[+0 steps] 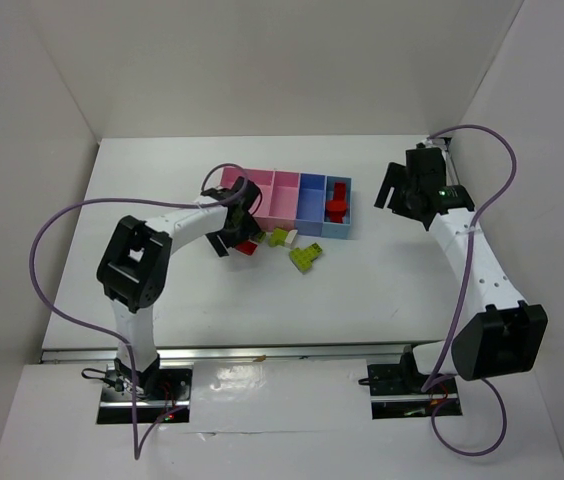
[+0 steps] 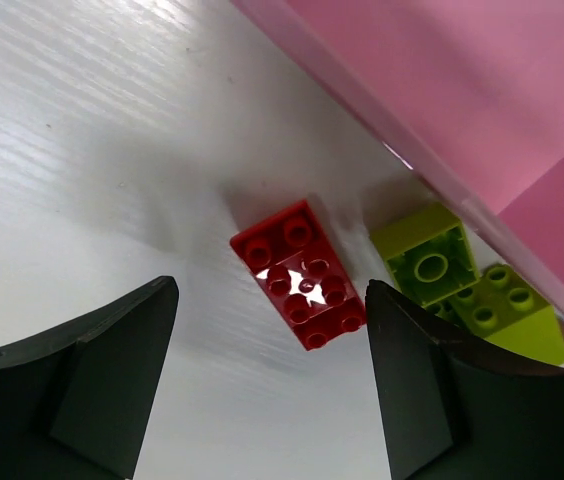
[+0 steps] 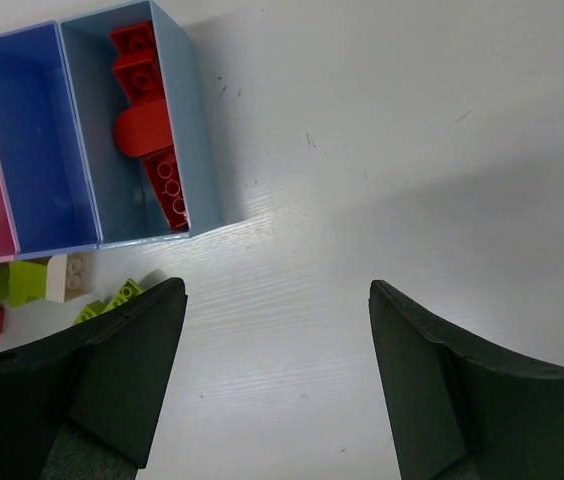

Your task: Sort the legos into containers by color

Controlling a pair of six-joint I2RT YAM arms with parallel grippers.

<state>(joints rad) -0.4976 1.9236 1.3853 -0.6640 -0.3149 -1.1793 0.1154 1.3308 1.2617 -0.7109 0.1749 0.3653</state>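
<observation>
The left fingers (image 2: 102, 380) hung parted over a red brick (image 2: 300, 272) on the surface (image 2: 82, 120) beside the pink bin (image 2: 482, 90). The right fingers (image 3: 112, 370), likewise spread, hovered near a blue bin (image 3: 202, 150) of red bricks (image 3: 167, 190).

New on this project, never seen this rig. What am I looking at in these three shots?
Two white robot arms bolted to a table edge. The overhead picture shows both; the other two come from a camera on each wrist, the dark wedges being that arm's own fingers. The left claw is open above a red brick, beside yellow-green bricks near the pink bins. The right claw is open over the tabletop, holding nothing. The end blue bin already holds red bricks.
</observation>
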